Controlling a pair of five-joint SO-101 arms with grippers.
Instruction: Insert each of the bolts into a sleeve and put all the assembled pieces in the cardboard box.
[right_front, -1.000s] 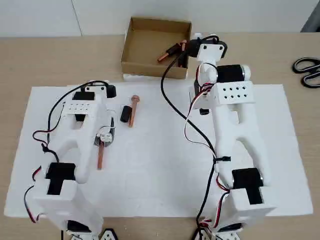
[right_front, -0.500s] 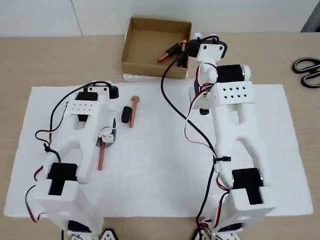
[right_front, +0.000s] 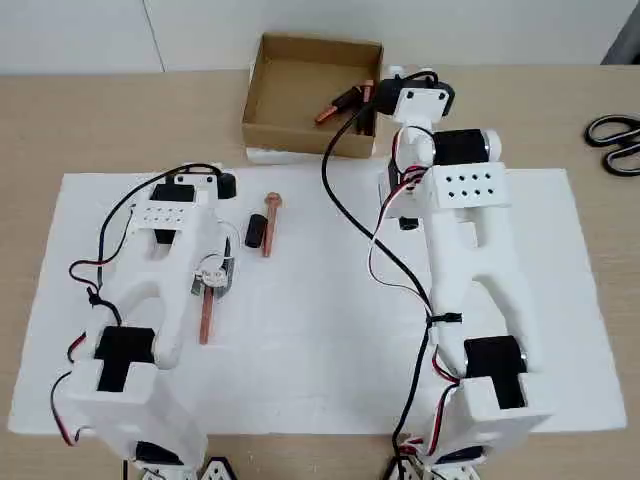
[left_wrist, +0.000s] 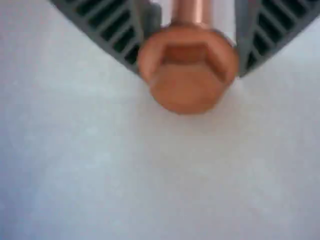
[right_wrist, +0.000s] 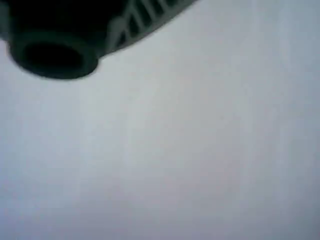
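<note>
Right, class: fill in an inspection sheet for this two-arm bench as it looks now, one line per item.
Surface: wooden table under a white sheet.
Job's things: loose bolt beside loose sleeve on the sheet; assembled pieces in the cardboard box.
Clutter: scissors at the table's edge.
Grippers: left gripper shut on held bolt; right gripper shut on held sleeve.
Cables: black cable loops over the sheet beside the right arm.
Surroundings: pale wall behind.

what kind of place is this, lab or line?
Probably a lab or hobby bench, not a production line: wooden table with white mat, scissors at its edge, cardboard box as the bin.
</note>
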